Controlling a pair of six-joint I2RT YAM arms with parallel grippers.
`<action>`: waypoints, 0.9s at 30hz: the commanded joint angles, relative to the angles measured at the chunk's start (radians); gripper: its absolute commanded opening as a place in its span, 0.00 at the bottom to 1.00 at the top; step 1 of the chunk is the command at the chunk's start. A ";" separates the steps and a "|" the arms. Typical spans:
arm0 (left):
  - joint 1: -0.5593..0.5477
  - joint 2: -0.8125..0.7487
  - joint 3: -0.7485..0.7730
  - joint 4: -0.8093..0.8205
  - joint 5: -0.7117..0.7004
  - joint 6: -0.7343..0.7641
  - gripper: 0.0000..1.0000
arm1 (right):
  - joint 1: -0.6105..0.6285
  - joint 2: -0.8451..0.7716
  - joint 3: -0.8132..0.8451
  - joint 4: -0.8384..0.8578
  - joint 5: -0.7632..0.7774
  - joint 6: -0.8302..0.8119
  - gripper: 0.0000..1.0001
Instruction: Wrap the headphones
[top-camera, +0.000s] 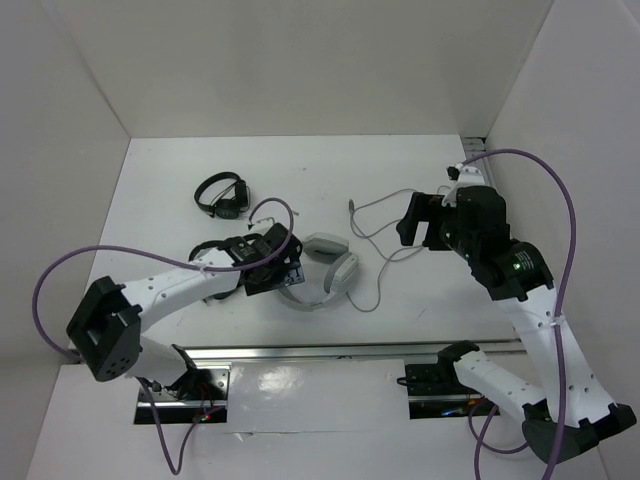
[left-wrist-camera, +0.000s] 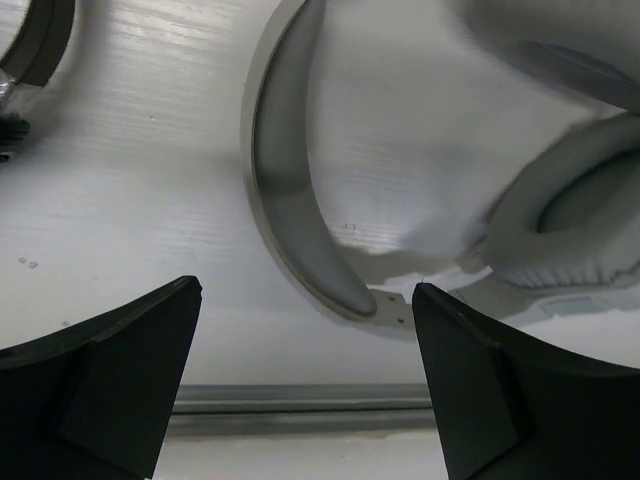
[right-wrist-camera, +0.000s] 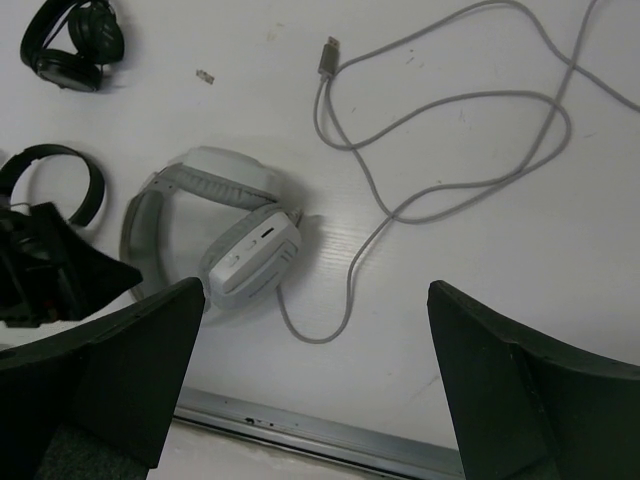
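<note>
The large light-grey over-ear headphones (top-camera: 328, 268) lie near the middle of the white table (top-camera: 170, 180), their long thin grey cable (right-wrist-camera: 350, 285) trailing loose in loops to the right. The left gripper (left-wrist-camera: 305, 300) hangs low over the wide headband, jaws spread and empty. The right gripper (right-wrist-camera: 318, 287) hovers above the cable, jaws likewise released. Wrapping looks unstarted; next, probably, the left clamps the headband while the right pinches the cable.

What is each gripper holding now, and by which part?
Nothing is held. The left gripper is open above the headband of the headphones, and the right gripper is open above their cable.
</note>
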 joint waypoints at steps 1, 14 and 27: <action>0.003 0.075 0.004 0.079 -0.058 -0.097 1.00 | 0.006 -0.010 -0.024 0.076 -0.080 -0.023 1.00; 0.041 0.330 -0.039 0.167 -0.027 -0.107 0.68 | 0.025 -0.039 -0.033 0.087 -0.114 -0.041 1.00; -0.029 0.017 0.015 -0.161 -0.220 -0.135 0.00 | 0.025 -0.135 -0.108 0.271 -0.405 0.031 1.00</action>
